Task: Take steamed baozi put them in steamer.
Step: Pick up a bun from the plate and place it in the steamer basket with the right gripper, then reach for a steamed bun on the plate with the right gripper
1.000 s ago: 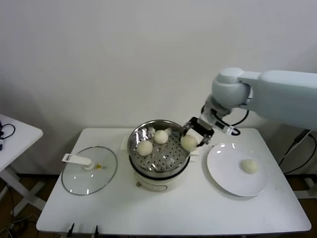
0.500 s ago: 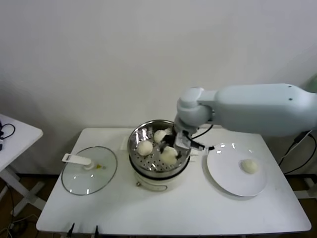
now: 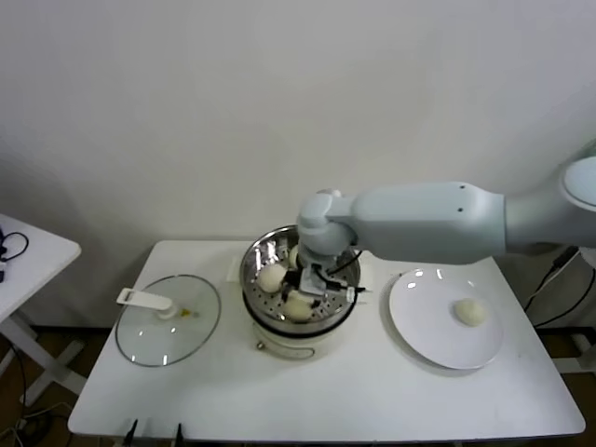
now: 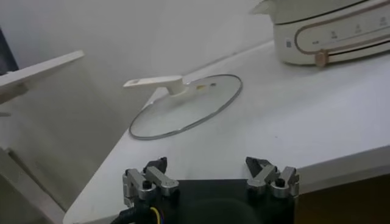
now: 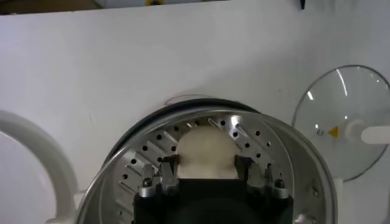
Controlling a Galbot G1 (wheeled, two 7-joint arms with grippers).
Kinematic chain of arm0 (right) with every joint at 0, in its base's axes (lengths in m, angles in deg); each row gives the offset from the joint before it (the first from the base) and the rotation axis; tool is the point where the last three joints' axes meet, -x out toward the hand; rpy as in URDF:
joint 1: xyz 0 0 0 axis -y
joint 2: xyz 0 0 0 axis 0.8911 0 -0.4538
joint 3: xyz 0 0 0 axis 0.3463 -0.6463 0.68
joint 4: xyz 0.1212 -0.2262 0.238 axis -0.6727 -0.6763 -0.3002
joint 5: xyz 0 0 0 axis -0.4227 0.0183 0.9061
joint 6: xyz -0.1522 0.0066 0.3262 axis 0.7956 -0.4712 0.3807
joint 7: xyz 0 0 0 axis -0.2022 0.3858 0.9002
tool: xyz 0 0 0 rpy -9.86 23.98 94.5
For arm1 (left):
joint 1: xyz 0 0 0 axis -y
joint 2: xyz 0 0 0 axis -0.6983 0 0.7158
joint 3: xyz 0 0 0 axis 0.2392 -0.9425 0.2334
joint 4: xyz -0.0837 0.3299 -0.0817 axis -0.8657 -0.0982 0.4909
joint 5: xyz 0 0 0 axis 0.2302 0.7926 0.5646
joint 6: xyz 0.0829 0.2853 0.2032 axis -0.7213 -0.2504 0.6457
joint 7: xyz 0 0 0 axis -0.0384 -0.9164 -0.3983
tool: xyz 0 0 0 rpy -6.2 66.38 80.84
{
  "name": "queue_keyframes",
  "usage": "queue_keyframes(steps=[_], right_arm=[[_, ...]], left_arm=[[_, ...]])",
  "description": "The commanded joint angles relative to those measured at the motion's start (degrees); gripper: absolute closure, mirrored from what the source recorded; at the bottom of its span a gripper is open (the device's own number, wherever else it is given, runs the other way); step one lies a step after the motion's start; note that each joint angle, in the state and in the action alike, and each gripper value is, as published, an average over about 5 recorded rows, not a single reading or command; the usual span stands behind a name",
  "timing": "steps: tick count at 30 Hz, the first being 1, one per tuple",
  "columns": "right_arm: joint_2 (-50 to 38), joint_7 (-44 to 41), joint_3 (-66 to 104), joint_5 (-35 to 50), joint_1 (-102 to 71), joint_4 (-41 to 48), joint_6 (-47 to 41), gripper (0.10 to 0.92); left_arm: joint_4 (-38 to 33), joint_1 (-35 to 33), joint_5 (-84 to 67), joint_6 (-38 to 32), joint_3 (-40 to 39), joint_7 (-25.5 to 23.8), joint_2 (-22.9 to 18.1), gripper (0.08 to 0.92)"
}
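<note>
Head view: right gripper point(image 3: 300, 300) fingers point(image 5: 169, 167) clamped on a baozi point(image 5: 206, 152) inside steamer point(image 3: 253, 265) | placing step | next I'd release, then fetch plate's baozi point(image 3: 468, 312) | left gripper point(image 4: 210, 175) fingers spread, parked beside tabletop point(image 4: 292, 122).

A white counter point(image 3: 372, 400) is standing against a plain pale wall point(image 3: 186, 112). On its left part a round glass lid point(image 3: 168, 321) is lying flat, its white handle point(image 3: 140, 299) pointing toward the counter's left edge; a small yellow mark is showing on the glass near the handle's base, possibly a warning sticker. On the right part a flat white plate point(image 3: 424, 321) is sitting, light glinting off its far rim. Off to the far left, the corner of a second white table point(image 3: 28, 251) is showing, with dark cables lying at its edge. More cables are hanging beyond the counter's right end.
</note>
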Motion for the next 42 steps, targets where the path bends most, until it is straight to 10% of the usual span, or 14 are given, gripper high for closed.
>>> queue_keyframes(steps=[1,19,29,42], right_arm=[[3.0,0.1,0.3,-1.1,-3.2,4.8,0.9,0.398],[-6.0,-3.4,-4.2,12.2,10.7,2.7,3.1,0.204],[-20.4,-6.3,-13.8,28.7,16.8,6.7,-14.3,0.203],[-33.0,-7.2,-5.5,15.8,-0.6,17.9,-20.8,0.203]], left_arm=[[0.2,0.1,0.0,0.1,0.0,-0.1,-1.6,0.177],[-0.8,-0.9,0.3,0.1,0.1,-0.2,-1.5,0.177],[-0.5,-0.6,0.6,-0.8,-0.2,-0.1,-1.4,0.177],[-0.4,-0.4,-0.1,-1.2,-0.4,-0.4,-1.6,0.177]])
